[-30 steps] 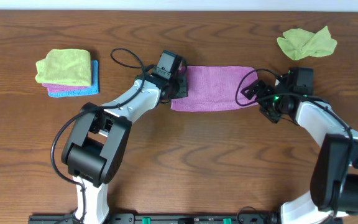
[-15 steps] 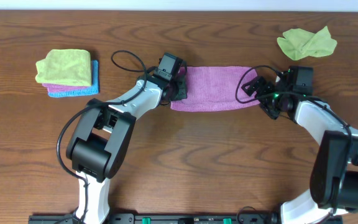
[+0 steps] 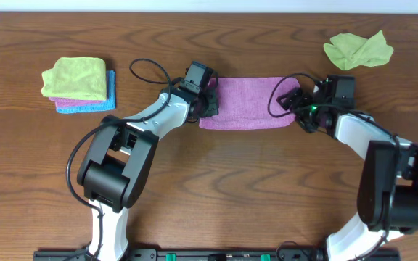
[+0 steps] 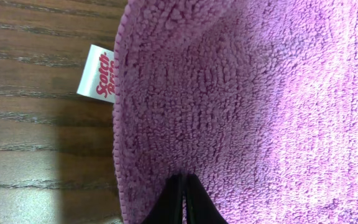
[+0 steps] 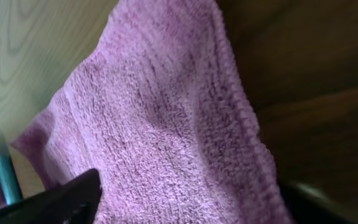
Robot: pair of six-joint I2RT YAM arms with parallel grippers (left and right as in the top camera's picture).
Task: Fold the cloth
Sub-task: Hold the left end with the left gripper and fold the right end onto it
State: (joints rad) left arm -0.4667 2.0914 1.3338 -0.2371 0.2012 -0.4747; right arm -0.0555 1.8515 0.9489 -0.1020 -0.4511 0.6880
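The purple cloth lies flat as a long folded strip near the middle of the far edge of the wooden table, its long sides parallel to that edge. A white tag with red lettering sticks out from its left hem onto the wood.

The left gripper sits on the strip's left end, its fingers pressed together with the tips pressing down on the purple cloth. The right gripper is at the right end. Its fingers are spread wide, with the cloth's right edge lying between them.

Near the far left corner is a stack of folded cloths: yellow-green on top, pink and blue beneath. A crumpled green cloth lies near the far right corner. A black cable loops over the table just left of the left wrist.

Both forearms reach in low from the near edge, elbows bent outward. From overhead the wrists hide the strip's two ends. The right wrist view is blurred at its lower corners.
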